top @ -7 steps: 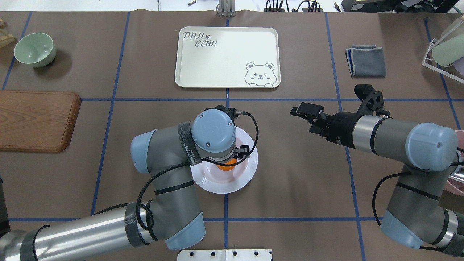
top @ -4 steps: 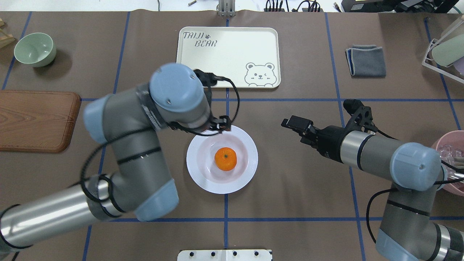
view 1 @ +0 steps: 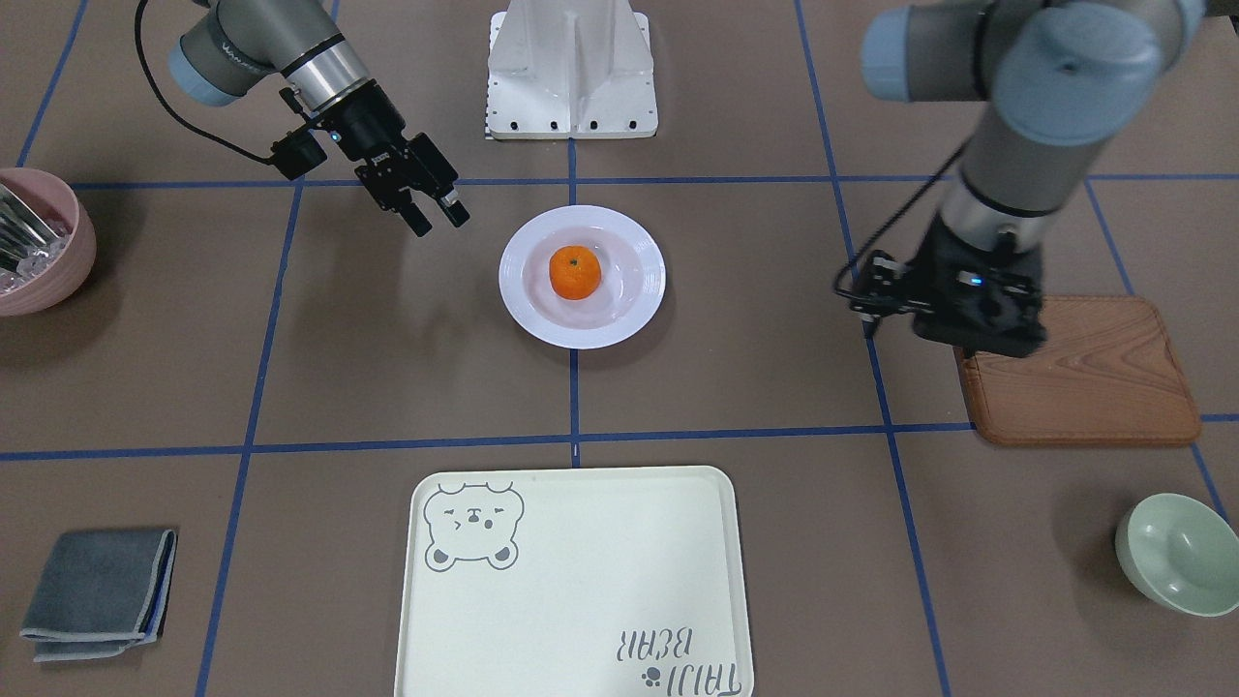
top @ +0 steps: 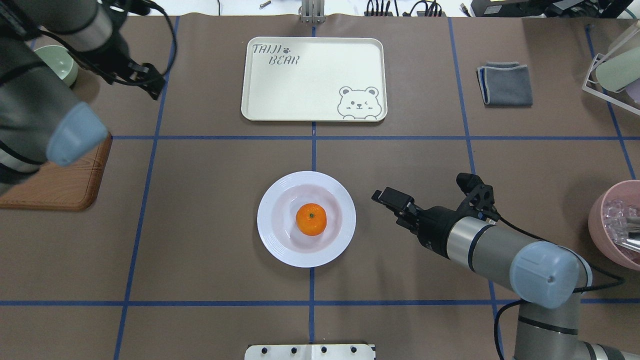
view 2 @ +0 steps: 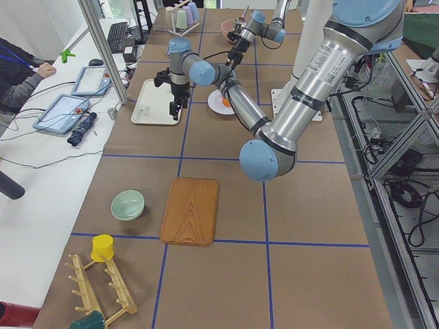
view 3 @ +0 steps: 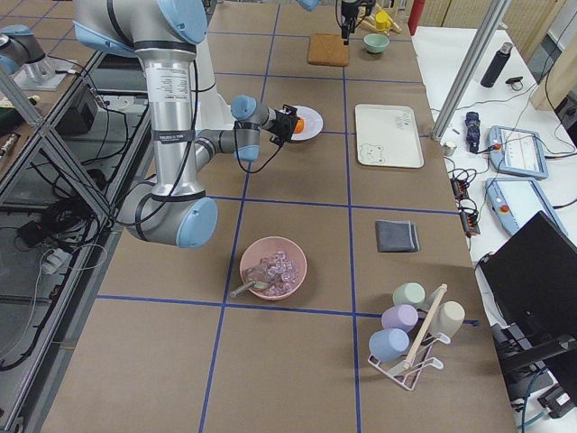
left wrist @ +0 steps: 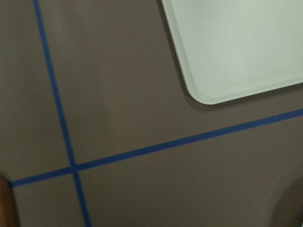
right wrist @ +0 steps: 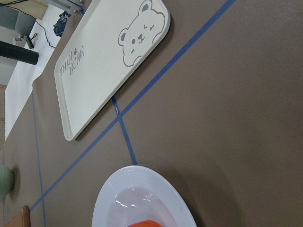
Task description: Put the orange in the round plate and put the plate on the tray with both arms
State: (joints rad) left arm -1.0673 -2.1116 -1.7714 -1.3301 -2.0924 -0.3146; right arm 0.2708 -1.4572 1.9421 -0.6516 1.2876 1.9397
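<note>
Orange (top: 311, 219) in the well of the round plate (top: 280, 250), stem dot up. Plate flat on the brown table (top: 200, 225), over a blue tape line, well apart from the tray (top: 310, 85) (bear face and lettering up). Right gripper (view 1: 440, 221) near the plate's rim, apart from it and pointed toward it, jaws parted and gripping nothing. Left gripper (view 1: 980, 327) raised high off the table, far from the plate, over the stretch between the tray's corner and the wooden board (view 1: 1094, 378). Jaws there hidden under the gripper's own body, so impossible to tell whether parted or closed. Further out, toward the table's ends: pale green bowl (view 1: 1176, 552) beyond the board, pink bowl (view 1: 39, 242) and folded grey cloth (view 1: 97, 590) on the right arm's side.
</note>
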